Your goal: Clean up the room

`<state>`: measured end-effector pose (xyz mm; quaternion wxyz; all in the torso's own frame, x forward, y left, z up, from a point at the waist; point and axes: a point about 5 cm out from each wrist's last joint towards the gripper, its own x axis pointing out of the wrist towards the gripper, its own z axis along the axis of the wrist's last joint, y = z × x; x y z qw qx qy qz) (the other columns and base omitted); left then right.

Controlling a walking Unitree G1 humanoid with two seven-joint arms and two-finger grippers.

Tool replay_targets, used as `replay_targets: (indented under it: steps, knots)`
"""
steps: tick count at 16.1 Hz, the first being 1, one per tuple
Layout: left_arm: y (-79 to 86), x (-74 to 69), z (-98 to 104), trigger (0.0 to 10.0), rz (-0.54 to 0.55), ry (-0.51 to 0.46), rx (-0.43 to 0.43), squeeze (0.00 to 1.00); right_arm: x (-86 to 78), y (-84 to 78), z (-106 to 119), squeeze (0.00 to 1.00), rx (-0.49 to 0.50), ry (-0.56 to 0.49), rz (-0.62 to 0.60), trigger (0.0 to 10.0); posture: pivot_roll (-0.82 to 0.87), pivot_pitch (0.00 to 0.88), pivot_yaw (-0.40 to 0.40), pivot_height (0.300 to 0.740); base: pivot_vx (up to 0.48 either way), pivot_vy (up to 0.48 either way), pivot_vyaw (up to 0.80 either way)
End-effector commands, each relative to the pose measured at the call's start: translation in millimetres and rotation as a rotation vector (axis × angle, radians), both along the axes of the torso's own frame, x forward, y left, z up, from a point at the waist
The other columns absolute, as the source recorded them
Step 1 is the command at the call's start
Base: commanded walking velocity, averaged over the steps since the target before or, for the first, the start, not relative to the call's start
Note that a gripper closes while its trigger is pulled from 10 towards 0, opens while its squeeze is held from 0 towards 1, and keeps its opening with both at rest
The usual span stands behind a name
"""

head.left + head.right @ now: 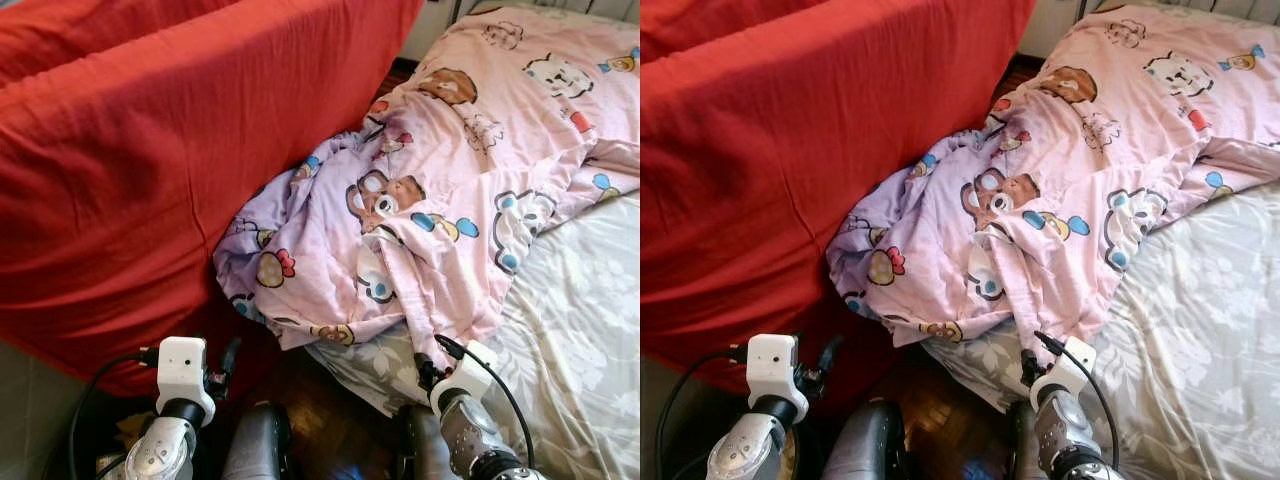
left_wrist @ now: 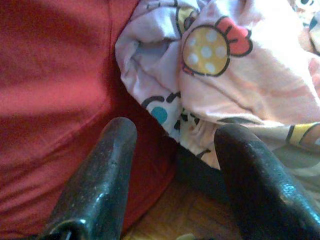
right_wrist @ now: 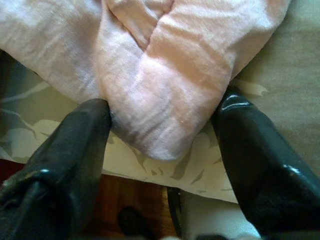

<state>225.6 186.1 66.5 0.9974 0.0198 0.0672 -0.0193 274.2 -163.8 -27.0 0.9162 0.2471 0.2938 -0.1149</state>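
Right hand (image 3: 160,135) open, fingers straddling the hanging fold of the pink duvet (image 1: 440,200) at the bed (image 1: 590,340) edge; we judge it soft, light, best pinched there.

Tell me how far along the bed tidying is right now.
Early stage. Done: nothing obvious; the pink cartoon-print duvet lies crumpled, spilling off the grey floral sheet toward the red fabric cover. In hand: the open right claw straddles a duvet fold. Left: closing, pulling it straight; the left claw is open, holding nothing.
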Motion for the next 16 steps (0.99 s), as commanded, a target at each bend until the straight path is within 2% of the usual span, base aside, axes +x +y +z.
replay_targets:
  steps: [1, 2, 3, 10, 16]
  knots:
    - [3.9, -5.5, -2, 10.0, 0.004, 0.026, 0.02, 0.0, -11.7, 4.3, -11, 0.0, 0.019, 0.061, -0.001, 10.0, 0.13, 0.228, 0.077, 0.621, 0.0, 0.0, 0.0]
    - [3.8, -6.6, -2, 10.0, 0.003, 0.027, 0.021, 0.0, -11.5, 4.0, -10, 0.0, 0.02, 0.057, -0.004, 4.2, 0.13, 0.231, 0.078, 0.621, 0.0, 0.0, 0.0]
    - [3.6, -6.8, -2, 10.0, 0.003, 0.027, 0.021, 0.0, -10.8, 3.6, -10, 0.0, 0.022, 0.051, -0.008, 0.0, 0.13, 0.232, 0.079, 0.621, 0.0, 0.0, 0.0]
    - [2.4, -6.6, -3, 10.0, 0.002, 0.035, 0.024, 0.0, -1.9, 2.1, -2, 0.0, 0.014, 0.015, -0.008, 0.0, 0.13, 0.212, 0.073, 0.621, 0.0, 0.0, 0.0]
    - [-0.4, 0.4, -6, 10.0, -0.004, 0.036, 0.026, 0.0, 2.0, -0.5, 2, 0.0, -0.006, -0.014, -0.002, 0.0, 0.11, 0.176, 0.068, 0.621, 0.0, 0.0, 0.0]
